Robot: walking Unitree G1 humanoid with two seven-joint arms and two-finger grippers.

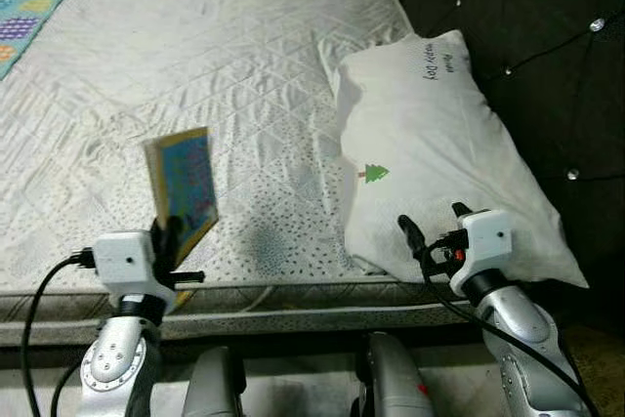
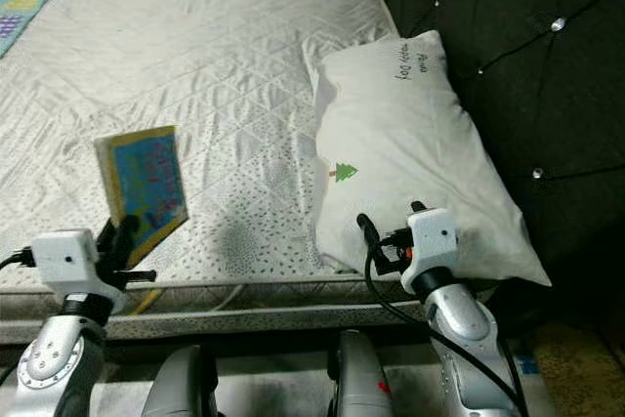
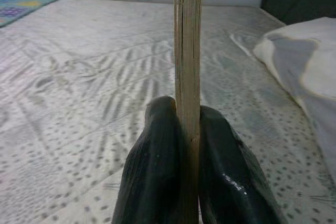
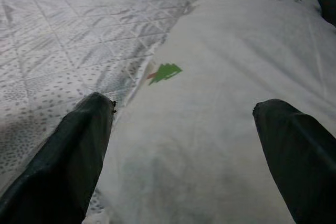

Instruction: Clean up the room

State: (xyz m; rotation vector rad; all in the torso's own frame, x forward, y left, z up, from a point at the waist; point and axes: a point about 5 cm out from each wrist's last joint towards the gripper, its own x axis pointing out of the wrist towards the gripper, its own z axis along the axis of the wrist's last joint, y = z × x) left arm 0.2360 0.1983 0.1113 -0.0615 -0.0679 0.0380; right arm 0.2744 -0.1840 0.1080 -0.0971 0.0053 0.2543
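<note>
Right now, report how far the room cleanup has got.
Done: the book is off the mattress, lifted upright above it. In hand: the left gripper has its jaws shut on the book's lower edge. Left: the book has no resting place yet; the pillow lies by the headboard, with the right gripper open just over its near end, not gripping.

Location: a bedroom in a home. Evidence: a bare quilted mattress [image 1: 225, 75] fills the view, with a white pillow [image 1: 435, 153] lying at its right side against a dark tufted headboard [image 1: 518, 36] set with shiny studs. A patterned mat [image 1: 24, 12] lies at the mattress's far left edge, possibly a child's play mat; the view there is too narrow to confirm.
</note>
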